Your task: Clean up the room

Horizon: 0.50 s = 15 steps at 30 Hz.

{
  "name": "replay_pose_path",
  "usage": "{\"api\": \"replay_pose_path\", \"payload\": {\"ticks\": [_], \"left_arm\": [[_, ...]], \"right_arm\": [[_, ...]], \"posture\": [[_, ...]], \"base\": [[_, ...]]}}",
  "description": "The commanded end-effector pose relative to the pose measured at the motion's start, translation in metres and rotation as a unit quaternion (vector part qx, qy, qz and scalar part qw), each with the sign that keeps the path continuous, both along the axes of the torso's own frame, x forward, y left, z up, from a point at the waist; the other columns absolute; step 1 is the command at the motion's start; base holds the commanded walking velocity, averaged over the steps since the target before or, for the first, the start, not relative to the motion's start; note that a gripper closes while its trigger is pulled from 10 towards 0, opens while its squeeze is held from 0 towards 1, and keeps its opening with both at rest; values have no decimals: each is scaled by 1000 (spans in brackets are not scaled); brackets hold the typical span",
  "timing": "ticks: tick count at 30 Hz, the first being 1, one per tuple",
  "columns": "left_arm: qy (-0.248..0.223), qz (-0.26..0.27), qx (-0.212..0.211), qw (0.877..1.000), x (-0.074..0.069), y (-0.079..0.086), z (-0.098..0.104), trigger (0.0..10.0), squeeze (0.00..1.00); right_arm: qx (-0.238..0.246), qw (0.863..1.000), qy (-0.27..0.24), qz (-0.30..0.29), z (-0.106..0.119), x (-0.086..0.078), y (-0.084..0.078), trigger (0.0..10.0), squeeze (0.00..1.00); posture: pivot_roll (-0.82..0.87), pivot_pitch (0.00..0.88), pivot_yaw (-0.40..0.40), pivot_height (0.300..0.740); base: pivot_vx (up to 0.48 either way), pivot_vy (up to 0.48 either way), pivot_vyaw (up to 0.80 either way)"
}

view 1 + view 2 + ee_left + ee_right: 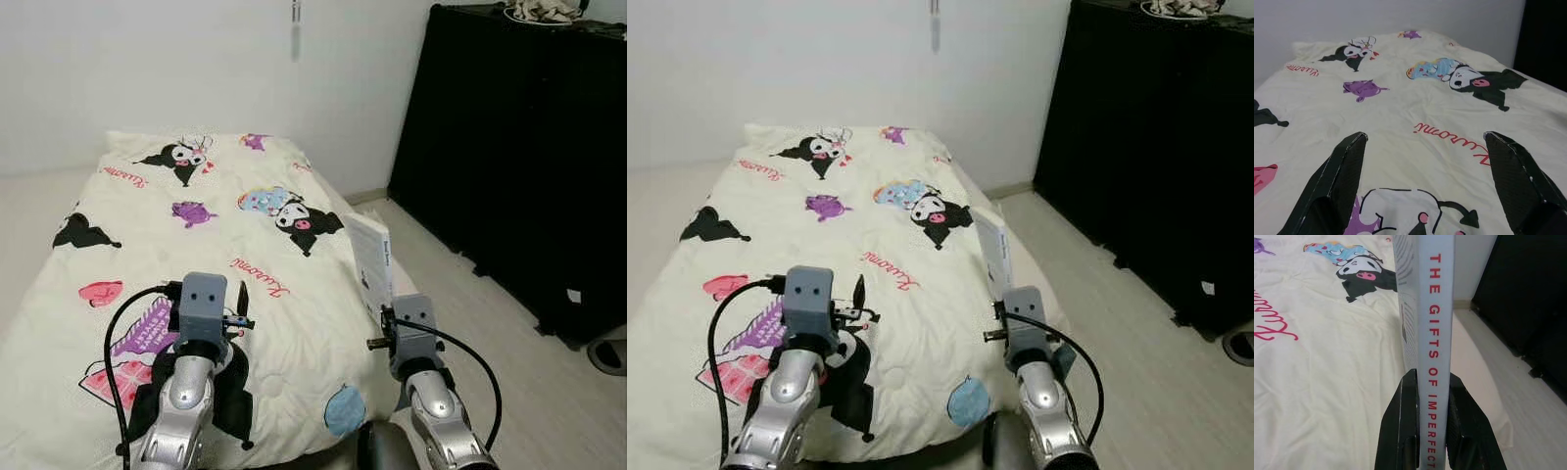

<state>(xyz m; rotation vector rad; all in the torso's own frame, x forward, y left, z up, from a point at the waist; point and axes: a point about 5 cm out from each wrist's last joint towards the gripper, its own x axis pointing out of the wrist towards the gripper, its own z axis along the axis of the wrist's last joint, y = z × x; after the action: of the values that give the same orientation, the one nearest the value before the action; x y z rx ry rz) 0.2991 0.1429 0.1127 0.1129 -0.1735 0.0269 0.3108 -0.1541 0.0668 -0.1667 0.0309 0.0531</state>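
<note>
R tool [1434,428] is clamped on a thin white paperback book w/ red spine lettering [1435,308], fingers [1400,431] pinching front + back covers at the lower spine end. Book stands upright, spine toward the wrist cam, held up in the air above the R edge of the cream cartoon-print bedspread [196,245]; in the head views it sits over the bed's R edge, with bedspread still showing on both sides of it.

L tool [1425,186] is spread wide, nothing in it, hovering low over the bedspread near the bed's foot end, above a purple/pink print patch.

Handling, judged: book looks light, fairly stiff along the spine but covers + pages will flex and fan if gripped at the open edge. Glossy cover prob. a bit slippery, so a pinch across both covers close to the spine is the sensible hold, and that's what R has. Grip is at one end, so the long free end could swing or sag if arm moves fast. Not fragile, corners may dent if dropped.

Cabinet top, well away from the bed's R side, carries a crumpled pale cloth-like heap [539,10]; can't tell what it is.
</note>
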Motion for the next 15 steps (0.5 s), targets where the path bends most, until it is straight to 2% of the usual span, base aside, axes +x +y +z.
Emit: {"api": "replay_pose_path", "payload": {"ticks": [1,15], "left_arm": [[9,-6,-3,1000,-2,-3,-6,10000,0],[9,-12,-6,1000,-4,-1,-10,10000,0]], "right_arm": [[10,1000,-16,3,8,2,3,10000,0],[7,1000,-9,12,9,0,2,10000,0]], "posture": [[-6,34,-46,597],[-6,43,-51,662]], "base": [[0,0,0],[0,0,0]]}}
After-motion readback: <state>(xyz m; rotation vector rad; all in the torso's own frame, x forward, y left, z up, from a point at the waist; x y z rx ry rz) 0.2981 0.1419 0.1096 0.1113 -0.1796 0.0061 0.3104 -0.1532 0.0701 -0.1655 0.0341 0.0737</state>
